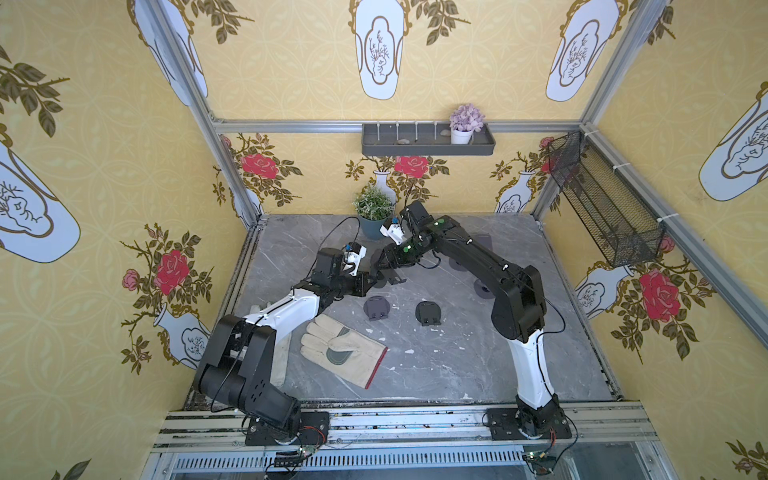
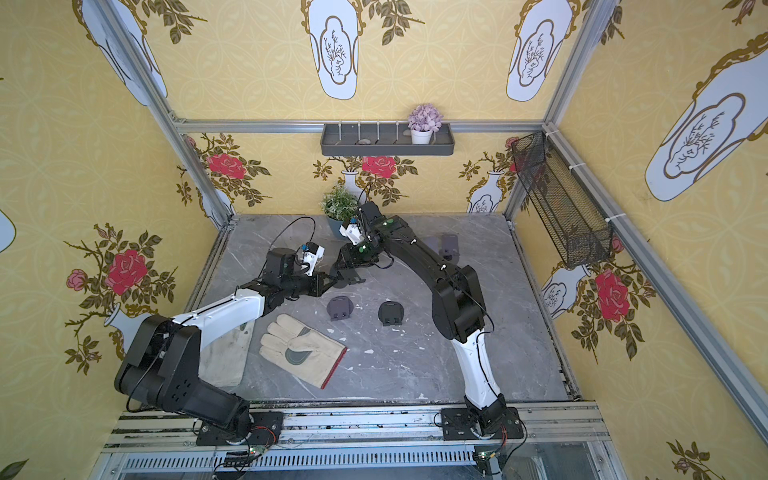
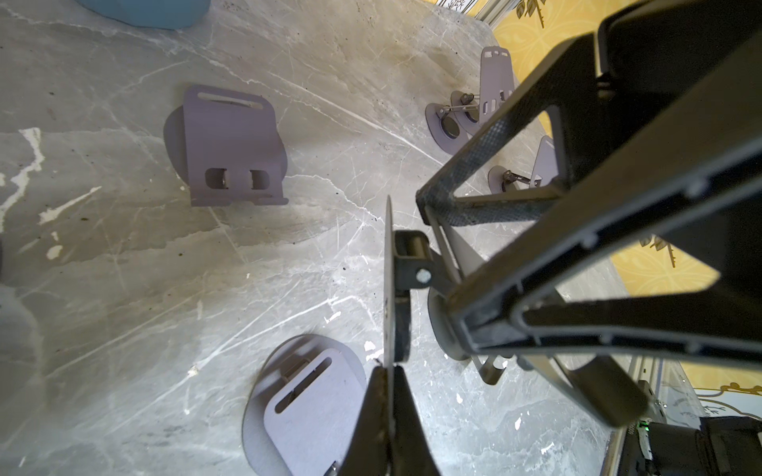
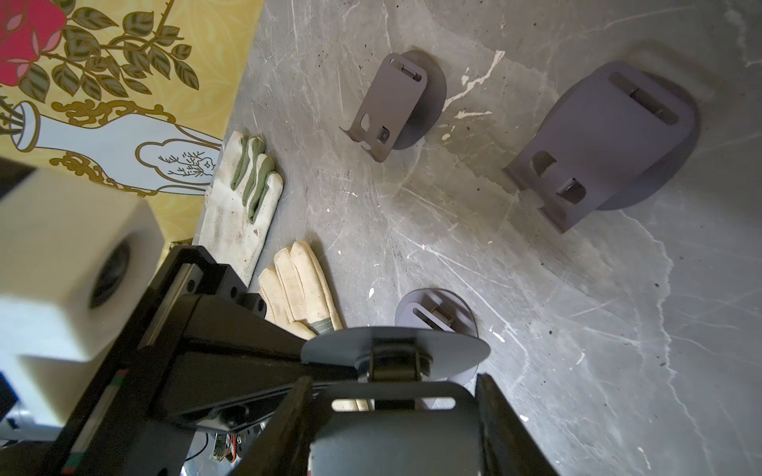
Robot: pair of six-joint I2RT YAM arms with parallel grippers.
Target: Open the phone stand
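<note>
The dark grey phone stand hangs just above the marble table at mid-left, between both arms. My left gripper is shut on the edge of its round base, which shows edge-on in the left wrist view. My right gripper has one finger on each side of the stand's slotted back plate, closed against its edges. The base disc stands at an angle to that plate, joined by the hinge. In both top views the two grippers meet at the stand.
Two folded stands lie flat near the table's middle. Opened stands sit behind the right arm. A work glove lies in front, with another partly under the left arm. A potted plant stands at the back.
</note>
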